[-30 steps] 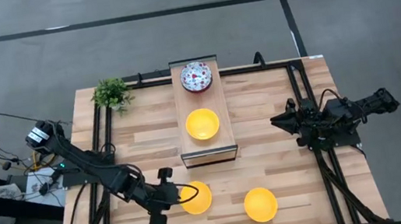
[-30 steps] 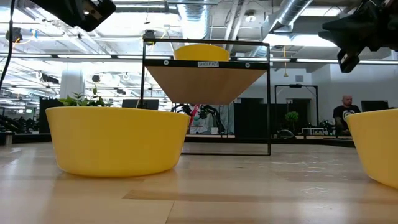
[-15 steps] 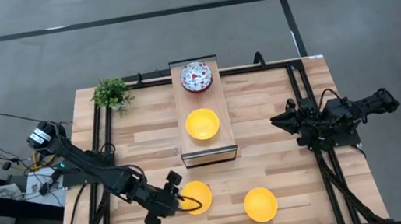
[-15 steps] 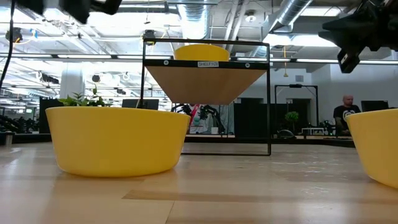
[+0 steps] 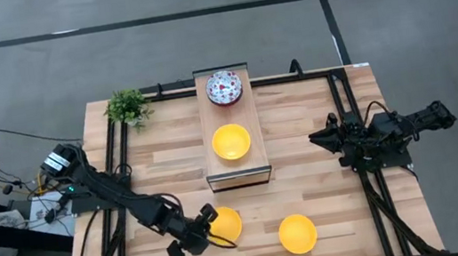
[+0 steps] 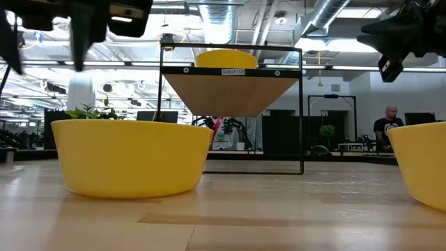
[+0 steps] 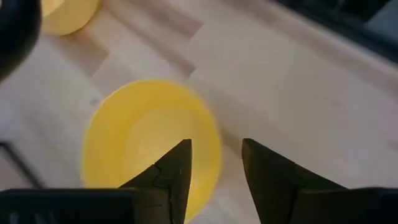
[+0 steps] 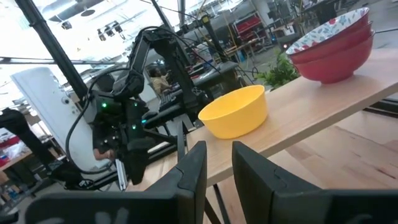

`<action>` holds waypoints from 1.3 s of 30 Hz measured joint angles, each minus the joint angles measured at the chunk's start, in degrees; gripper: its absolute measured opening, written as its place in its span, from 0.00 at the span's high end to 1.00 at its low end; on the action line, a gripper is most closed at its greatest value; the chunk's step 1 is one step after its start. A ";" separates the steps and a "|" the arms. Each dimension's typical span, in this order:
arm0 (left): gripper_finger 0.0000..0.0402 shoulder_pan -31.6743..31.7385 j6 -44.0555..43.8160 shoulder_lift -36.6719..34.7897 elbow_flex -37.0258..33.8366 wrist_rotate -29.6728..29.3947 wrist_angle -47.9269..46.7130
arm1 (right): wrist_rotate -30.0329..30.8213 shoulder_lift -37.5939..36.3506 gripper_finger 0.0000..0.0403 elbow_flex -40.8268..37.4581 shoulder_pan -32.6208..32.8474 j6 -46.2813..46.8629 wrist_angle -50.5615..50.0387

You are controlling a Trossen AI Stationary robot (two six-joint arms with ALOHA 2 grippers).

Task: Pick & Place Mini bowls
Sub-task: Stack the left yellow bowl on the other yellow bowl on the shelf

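Yellow bowls sit on a pale wooden table (image 5: pixel 321 142) seen from above: one near the front edge at left (image 5: pixel 225 224), another further right (image 5: pixel 298 233), and a third on the raised shelf (image 5: pixel 239 177) at the table's middle (image 5: pixel 231 141), behind which a stack of speckled white and red bowls (image 5: pixel 224 87) also rests. Over the last second the left gripper (image 5: pixel 207 230) has moved in from beside the front-left bowl and now lowers toward its near rim. In the left wrist view its two dark fingers (image 7: pixel 177 168) are spread, one over the bowl's inside and one outside the wall, not yet pinching. This looks like the approach to a rim grasp. The right gripper (image 5: pixel 325 140) has stayed parked at the table's right side, fingers slightly parted and holding nothing, well apart from any bowl. A small green plant (image 5: pixel 127 106) stands at the back-left corner
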 joint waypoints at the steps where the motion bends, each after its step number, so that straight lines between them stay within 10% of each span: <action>1: 0.65 0.10 0.00 0.28 0.02 1.46 0.53 | -0.02 0.00 0.84 0.00 -0.01 0.00 0.00; 23: 0.68 3.20 -0.02 7.56 -0.01 6.07 3.25 | -0.04 -0.02 0.84 0.00 0.00 -0.09 -0.02; 39: 0.95 3.69 -0.26 9.15 0.07 5.07 4.33 | -0.09 -0.02 0.84 0.00 -0.01 -0.13 -0.02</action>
